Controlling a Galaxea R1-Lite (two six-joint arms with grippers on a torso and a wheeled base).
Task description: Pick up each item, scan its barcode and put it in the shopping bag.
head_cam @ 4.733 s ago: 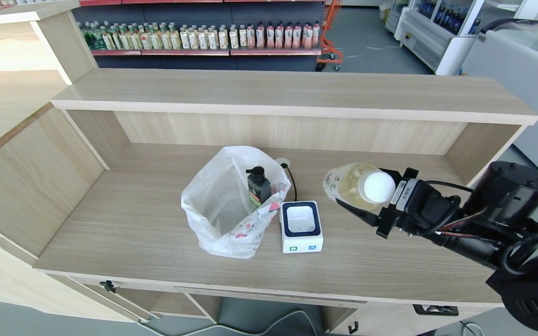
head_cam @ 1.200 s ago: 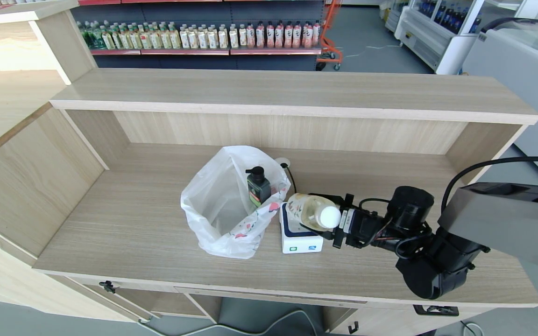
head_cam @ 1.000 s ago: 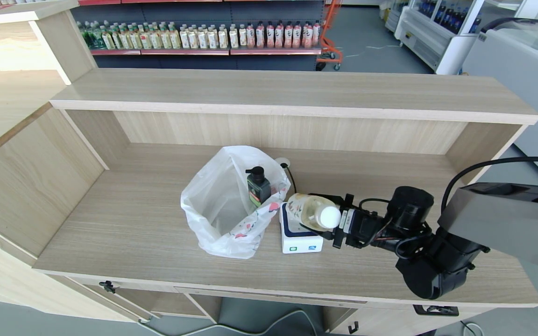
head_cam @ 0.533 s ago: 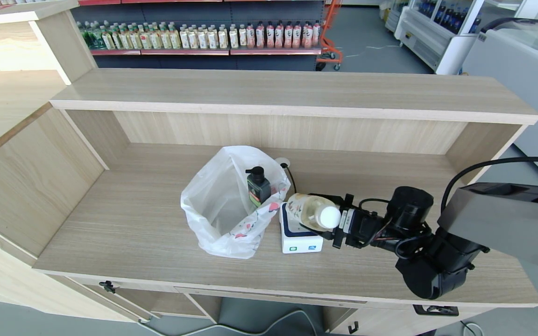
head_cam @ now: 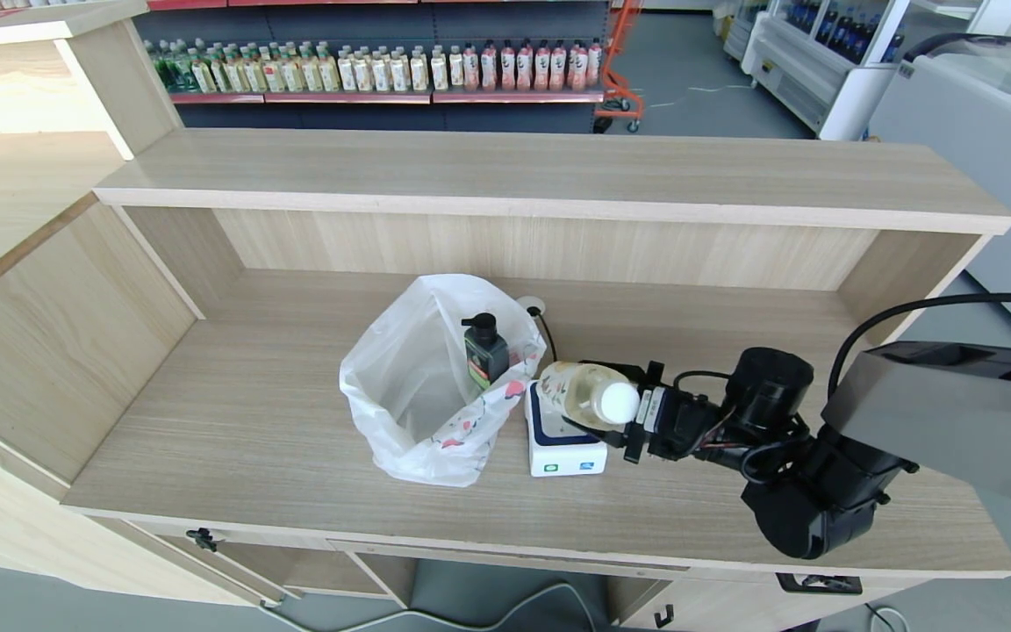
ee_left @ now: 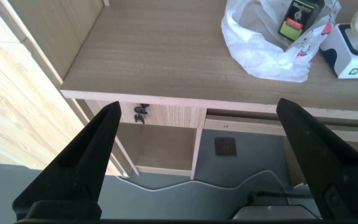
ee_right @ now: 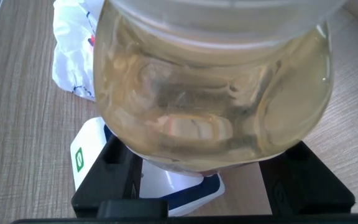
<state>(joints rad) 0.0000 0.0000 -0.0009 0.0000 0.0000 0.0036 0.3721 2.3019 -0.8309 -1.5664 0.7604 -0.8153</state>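
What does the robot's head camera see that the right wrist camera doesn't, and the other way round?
Head view alone: the dark pump bottle standing in the shopping bag, and the shelf of drinks beyond the counter. Right wrist view alone: a close look into the drink bottle, through its clear wall to the yellowish liquid. Both: the drink bottle in the right gripper, over the white scanner, with the shopping bag beside it.

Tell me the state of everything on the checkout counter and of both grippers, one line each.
Shopping bag: open, standing on the counter.
Pump bottle: upright inside the bag.
Drink bottle: capped, held on its side over the scanner.
Scanner: flat on the counter, beside the bag.
Right gripper: jaws shut on the drink bottle.
Left gripper: jaws open, empty.
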